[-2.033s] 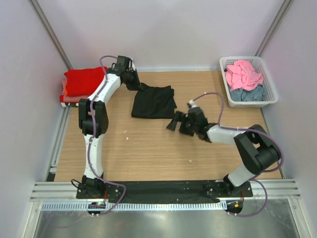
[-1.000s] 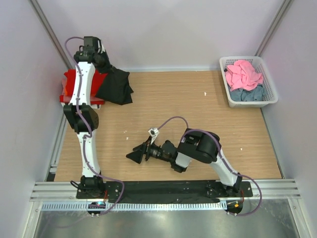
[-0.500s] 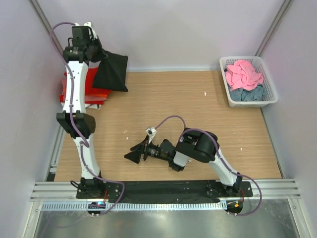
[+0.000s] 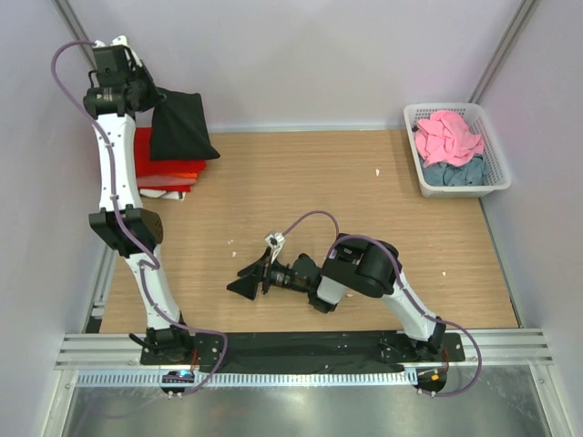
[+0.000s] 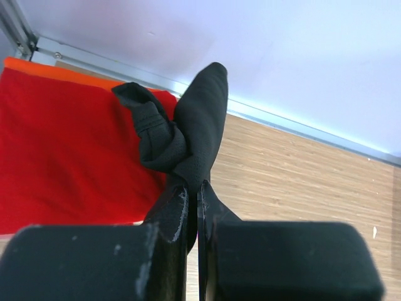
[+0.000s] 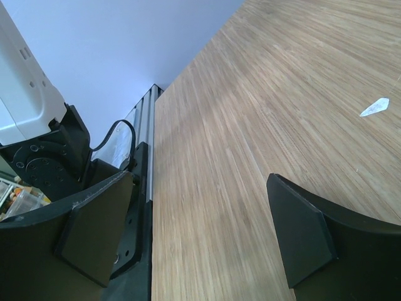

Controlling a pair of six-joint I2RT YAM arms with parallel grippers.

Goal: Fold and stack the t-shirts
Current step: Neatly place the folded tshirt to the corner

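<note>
Nearest the arm bases, the right gripper (image 4: 242, 280) lies low over the wooden tabletop (image 4: 364, 209), turned to point toward the left side. Its jaws are spread wide with nothing between them; the right wrist view shows only bare wood grain between the two dark fingers (image 6: 94, 238). A small white scrap (image 6: 374, 106) lies on the wood well beyond this gripper. Farther back and to the left, the left arm reaches up tall, and the left gripper (image 4: 150, 94) is raised at the far left corner. Its jaws are pressed tight together on a bunched edge of the black shirt (image 4: 182, 127), which hangs down from it as a folded dark bundle. Below that gripper, against the left wall, sits a stack of folded shirts: the red shirt (image 4: 162, 157) is on top, an orange shirt (image 5: 62, 74) shows as a thin edge beneath it, and a white layer (image 4: 162, 192) is at the bottom. In the left wrist view the black cloth (image 5: 194, 125) hangs over the near right part of the red shirt (image 5: 69, 150); whether the two touch cannot be told. Far to the right of both grippers, in the back right corner, stands a white lattice basket (image 4: 496, 177). It holds a crumpled pink shirt (image 4: 446, 135) lying on a grey-blue shirt (image 4: 451, 173).
</note>
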